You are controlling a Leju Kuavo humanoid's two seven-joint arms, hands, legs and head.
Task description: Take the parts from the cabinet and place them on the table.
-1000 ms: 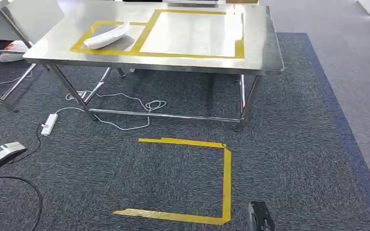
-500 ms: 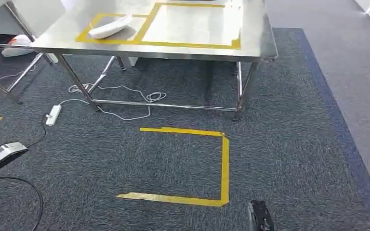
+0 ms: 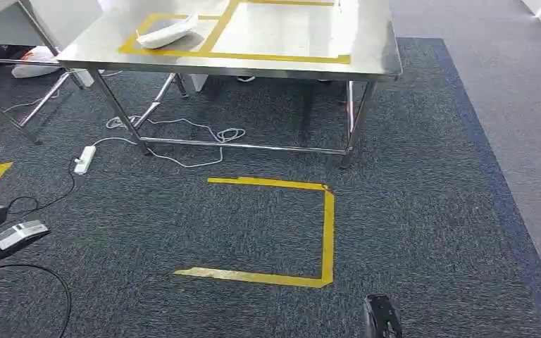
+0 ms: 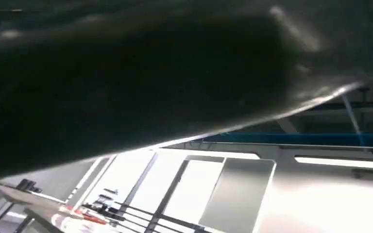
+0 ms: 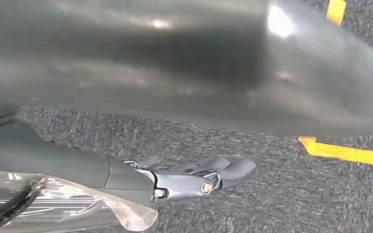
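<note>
A white part (image 3: 166, 31) lies on the steel table (image 3: 373, 56) inside the smaller of two yellow tape frames, far ahead of me. My right hand (image 3: 380, 321) hangs low at the bottom edge of the head view, well short of the table. Up close, the right hand (image 5: 189, 177) has its dark fingers (image 5: 233, 169) stretched out over the carpet with nothing between them. In the left wrist view my left hand (image 4: 126, 82) is a dark blur close to the lens, and its fingers cannot be made out.
A yellow tape square (image 3: 324, 232) marks the dark carpet between me and the table. A white power strip (image 3: 84, 159) and cables lie under the table's left end. A grey device (image 3: 15, 234) with a black cable sits at the left edge.
The whole picture has shifted: the table and the tape square have slid up and shrunk, so the camera has backed away. The white part has stayed in its frame.
</note>
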